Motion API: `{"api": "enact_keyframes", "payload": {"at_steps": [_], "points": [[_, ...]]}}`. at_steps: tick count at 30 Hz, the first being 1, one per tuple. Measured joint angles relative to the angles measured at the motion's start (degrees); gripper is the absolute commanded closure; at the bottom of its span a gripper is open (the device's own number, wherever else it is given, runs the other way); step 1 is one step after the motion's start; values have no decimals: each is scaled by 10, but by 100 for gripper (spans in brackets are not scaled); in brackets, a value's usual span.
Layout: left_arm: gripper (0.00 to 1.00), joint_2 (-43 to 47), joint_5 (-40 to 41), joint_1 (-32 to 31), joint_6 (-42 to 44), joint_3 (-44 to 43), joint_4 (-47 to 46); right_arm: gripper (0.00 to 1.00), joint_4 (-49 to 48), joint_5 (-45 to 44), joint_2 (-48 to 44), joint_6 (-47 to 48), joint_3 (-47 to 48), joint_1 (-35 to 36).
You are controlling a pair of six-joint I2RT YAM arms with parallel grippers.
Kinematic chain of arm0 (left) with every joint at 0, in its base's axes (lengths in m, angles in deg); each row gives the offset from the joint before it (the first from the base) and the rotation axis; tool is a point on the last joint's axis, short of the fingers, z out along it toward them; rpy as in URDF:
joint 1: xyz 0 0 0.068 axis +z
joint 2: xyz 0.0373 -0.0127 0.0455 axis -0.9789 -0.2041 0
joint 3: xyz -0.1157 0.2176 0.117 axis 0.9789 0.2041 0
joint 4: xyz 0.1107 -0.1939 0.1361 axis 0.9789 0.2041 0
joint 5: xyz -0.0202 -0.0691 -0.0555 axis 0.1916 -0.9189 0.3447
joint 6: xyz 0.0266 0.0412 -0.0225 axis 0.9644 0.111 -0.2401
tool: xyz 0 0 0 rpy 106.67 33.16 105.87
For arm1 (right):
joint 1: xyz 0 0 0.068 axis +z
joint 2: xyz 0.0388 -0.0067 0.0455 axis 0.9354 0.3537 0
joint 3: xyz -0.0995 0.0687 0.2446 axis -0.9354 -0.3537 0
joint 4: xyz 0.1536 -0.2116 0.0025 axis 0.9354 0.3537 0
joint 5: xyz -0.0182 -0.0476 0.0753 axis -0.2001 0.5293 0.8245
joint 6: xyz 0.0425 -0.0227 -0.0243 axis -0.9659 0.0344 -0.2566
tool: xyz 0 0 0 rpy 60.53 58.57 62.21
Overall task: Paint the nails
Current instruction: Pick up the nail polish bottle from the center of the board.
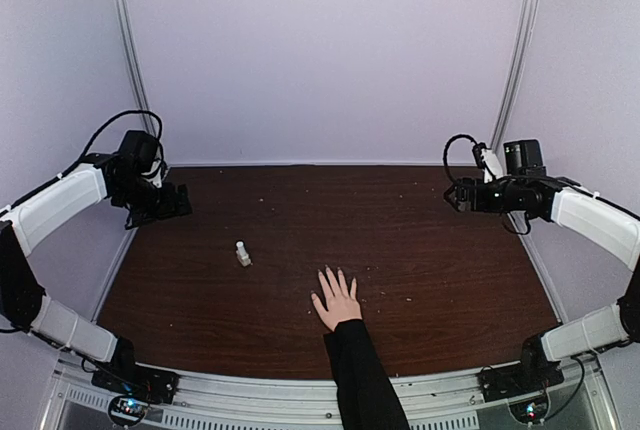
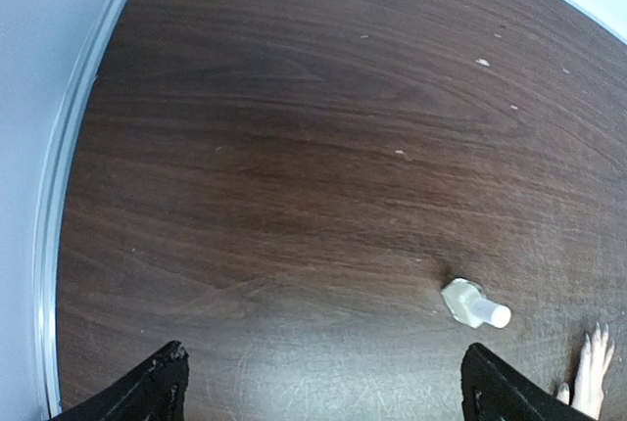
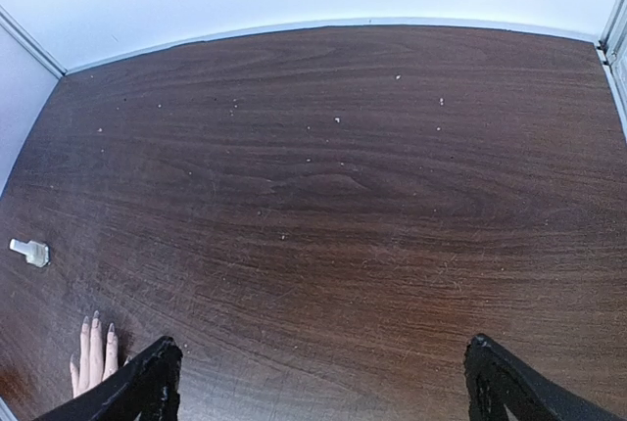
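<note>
Hand (image 1: pixel 338 300) w/ black sleeve is laid flat on wooden table (image 1: pixel 430 250), fingers spread. Nails (image 3: pixel 96 320) are seen at its fingertips, too small for detail. White-capped bottle (image 1: pixel 242 253), apparently upright, is stood near hand, to its left. L gripper (image 1: pixel 177 200) & R gripper (image 1: pixel 457 196) are held well apart from hand, jaws spread wide, nothing grasped.

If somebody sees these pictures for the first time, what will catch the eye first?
A human hand in a black sleeve lies flat, fingers spread, at the near middle of the dark wooden table. A small clear bottle with a white cap sits to its left, apart from it. The left gripper and right gripper hang open at the two sides, far from both.
</note>
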Motion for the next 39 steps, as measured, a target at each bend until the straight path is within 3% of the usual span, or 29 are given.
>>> {"api": "enact_keyframes", "payload": {"at_steps": [20,39], "points": [[3,-67,-88,-158,156,-118,86,0,2,59,20,25,3,53],[46,-229,-77,-194,196,-167,122,0,-1,69,36,27,3,69]]}}
